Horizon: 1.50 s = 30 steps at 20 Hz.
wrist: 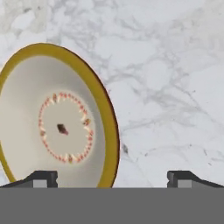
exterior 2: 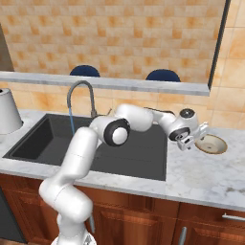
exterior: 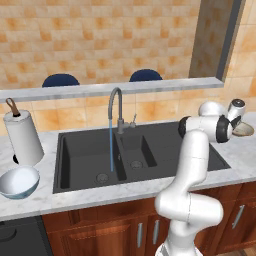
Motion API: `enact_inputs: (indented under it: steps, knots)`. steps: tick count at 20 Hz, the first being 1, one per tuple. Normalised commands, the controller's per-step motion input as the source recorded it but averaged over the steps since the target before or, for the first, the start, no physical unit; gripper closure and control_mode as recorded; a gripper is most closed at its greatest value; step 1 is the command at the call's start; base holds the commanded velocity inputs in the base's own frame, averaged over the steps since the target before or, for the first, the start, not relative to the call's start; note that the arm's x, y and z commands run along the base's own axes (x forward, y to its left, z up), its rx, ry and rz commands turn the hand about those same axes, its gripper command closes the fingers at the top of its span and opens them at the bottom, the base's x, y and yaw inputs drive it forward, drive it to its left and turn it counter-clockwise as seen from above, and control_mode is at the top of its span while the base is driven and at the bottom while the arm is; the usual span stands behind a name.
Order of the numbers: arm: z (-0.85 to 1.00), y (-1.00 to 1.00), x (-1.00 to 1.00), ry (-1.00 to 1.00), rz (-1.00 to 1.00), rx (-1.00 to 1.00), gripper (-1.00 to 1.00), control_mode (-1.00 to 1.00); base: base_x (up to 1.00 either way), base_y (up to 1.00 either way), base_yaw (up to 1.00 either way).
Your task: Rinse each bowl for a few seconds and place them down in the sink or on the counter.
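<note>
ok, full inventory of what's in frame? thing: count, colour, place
blue bowl: 1, pale blue with white inside, counter left of sink
tan bowl: 1, beige with brown rim, counter right of sink
sink: 1, dark grey, double basin
tap: 1, grey gooseneck, water running into large basin
counter: 1, white-grey marble
paper towel roll: 1, white, left of sink
chair tops: 2, dark blue, behind ledge
gripper: 1, open, over the tan bowl's edge

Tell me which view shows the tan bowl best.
The hand view: the tan bowl is large there, with its brown rim and dotted inner ring clear, on the counter. The right base view shows it small, beside the open gripper. In the left base view the arm hides a little of it.
</note>
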Motion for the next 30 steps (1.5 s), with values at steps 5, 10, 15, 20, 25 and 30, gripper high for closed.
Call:
enact_inputs:
  steps: [5,10,15,20,25,30]
  knots:
    - [-0.19,-0.13,0.25,0.00,0.00,0.00,-1.00,-1.00,0.00,0.00,0.00]
    - [-0.17,-0.14,0.27,0.00,0.00,0.00,-1.00,-1.00,0.00,0.00,0.00]
    - [-0.17,-0.13,0.28,0.00,0.00,0.00,-1.00,-1.00,0.00,0.00,0.00]
    - [-0.19,-0.04,0.29,0.00,0.00,0.00,1.00,-1.00,0.00,0.00,0.00]
    - [-0.16,-0.16,0.20,0.00,0.00,0.00,1.00,-1.00,0.00,0.00,0.00]
    - [-0.03,-0.15,0.01,0.00,0.00,0.00,1.00,-1.00,0.00,0.00,0.00]
